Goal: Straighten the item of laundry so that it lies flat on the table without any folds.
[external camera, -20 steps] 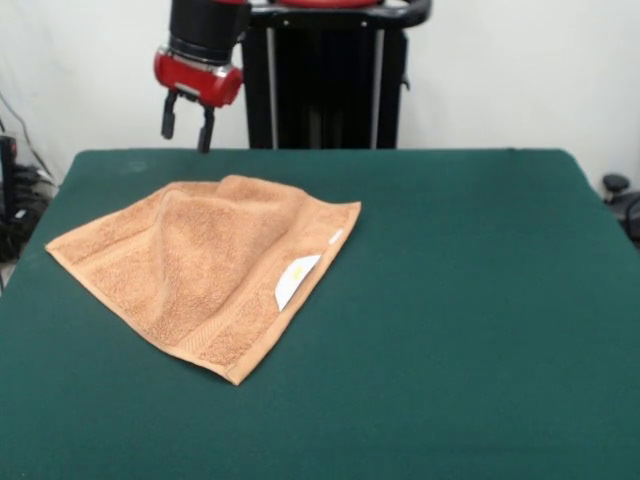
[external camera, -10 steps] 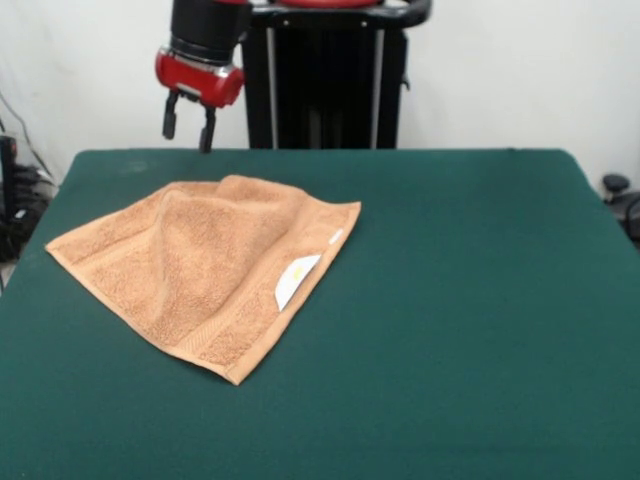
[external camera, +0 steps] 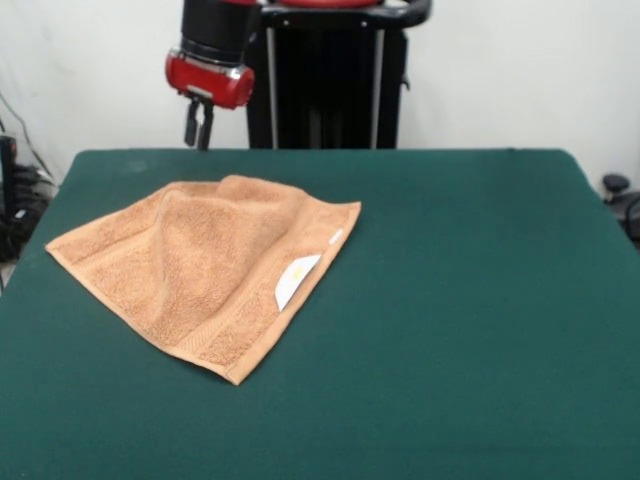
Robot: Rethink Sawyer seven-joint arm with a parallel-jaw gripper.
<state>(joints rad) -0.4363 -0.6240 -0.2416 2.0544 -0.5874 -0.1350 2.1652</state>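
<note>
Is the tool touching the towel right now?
Apart. In the front view the tool hangs above the table's far edge, with bare wall and green table showing between its tips and the towel.

The desk [external camera: 480,300] runs off the lower edge and both lower sides. The arm is cut off at the top. The towel's [external camera: 205,270] raised fold perhaps hides some cloth beneath.

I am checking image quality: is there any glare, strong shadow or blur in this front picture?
Front view: even light, no glare on the table; the towel casts only a thin soft shadow along its near edge; the gripper looks slightly soft.
</note>
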